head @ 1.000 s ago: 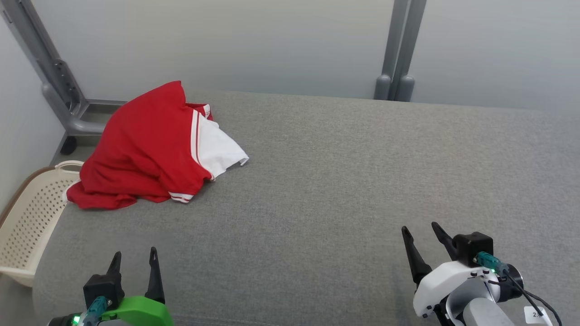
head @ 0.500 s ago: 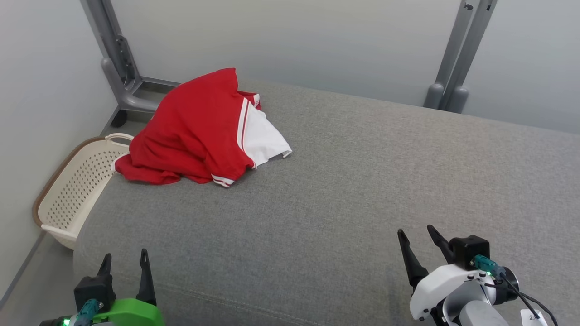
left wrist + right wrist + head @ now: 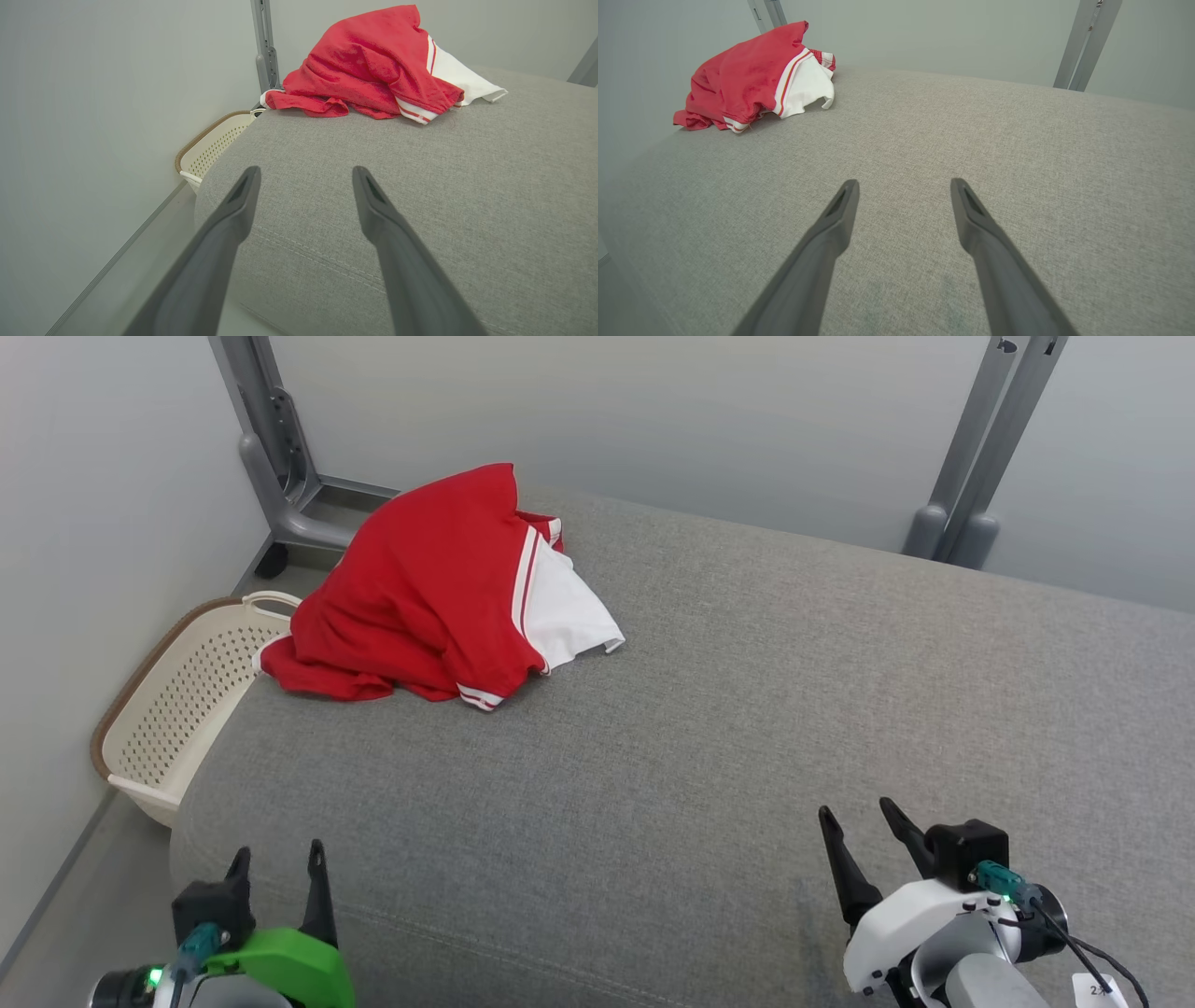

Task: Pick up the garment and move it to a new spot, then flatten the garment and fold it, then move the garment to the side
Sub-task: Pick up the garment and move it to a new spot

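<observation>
A red garment [image 3: 425, 588] with white panels and striped trim lies crumpled at the far left corner of the grey padded surface [image 3: 709, 709]. The same garment [image 3: 373, 65] sits far ahead in the left wrist view and as a heap [image 3: 752, 79] at the upper left in the right wrist view. My left gripper [image 3: 278, 863] stands open at the near left edge, nothing between its fingers [image 3: 233, 219]. Over the near right of the surface, my right gripper [image 3: 856, 814] is open and empty too, fingers [image 3: 978, 224] pointing across the fabric.
A cream perforated laundry basket [image 3: 177, 700] stands on the floor against the left wall, just beside the garment's corner. Grey metal frame posts [image 3: 280, 457] rise behind the surface at left and right [image 3: 971, 476]. The wide grey middle lies between grippers and garment.
The head camera has turned left, so the whole picture shifted right and the basket and left wall show more. Both grippers stay open and the garment lies as before.
</observation>
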Tool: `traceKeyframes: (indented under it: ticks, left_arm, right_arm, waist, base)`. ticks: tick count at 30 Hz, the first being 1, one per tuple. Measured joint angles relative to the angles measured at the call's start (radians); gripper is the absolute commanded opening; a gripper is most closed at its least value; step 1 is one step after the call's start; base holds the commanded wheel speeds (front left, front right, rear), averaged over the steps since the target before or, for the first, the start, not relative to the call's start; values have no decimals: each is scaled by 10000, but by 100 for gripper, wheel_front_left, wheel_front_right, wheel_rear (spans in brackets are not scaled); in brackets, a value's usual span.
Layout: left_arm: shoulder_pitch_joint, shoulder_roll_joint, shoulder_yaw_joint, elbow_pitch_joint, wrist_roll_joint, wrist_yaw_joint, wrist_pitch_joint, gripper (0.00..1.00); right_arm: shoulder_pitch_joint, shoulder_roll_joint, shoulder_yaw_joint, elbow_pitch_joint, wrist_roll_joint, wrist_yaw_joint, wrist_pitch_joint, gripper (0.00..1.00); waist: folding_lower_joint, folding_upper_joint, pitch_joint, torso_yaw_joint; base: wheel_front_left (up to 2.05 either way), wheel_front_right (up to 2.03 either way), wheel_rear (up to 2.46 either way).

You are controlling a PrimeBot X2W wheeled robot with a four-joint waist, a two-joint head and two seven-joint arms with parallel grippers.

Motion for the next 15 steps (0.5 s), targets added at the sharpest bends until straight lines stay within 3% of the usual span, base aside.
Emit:
traceKeyframes:
  ticks: [7,15]
  left_arm:
    - [-1895,128,-320,1039,-209,-443,2173,100]
    - [-4968,38,-176,2472,-667,-500,3975,100]
  right_arm:
    - [-105,2,-148,-178,-301,0,117,100]
    - [-525,2,-132,-997,-918,0,690,100]
  waist:
    - [0,0,288,-47]
    - [0,0,1141,-396]
  base:
    - [0,0,0]
    - [0,0,0]
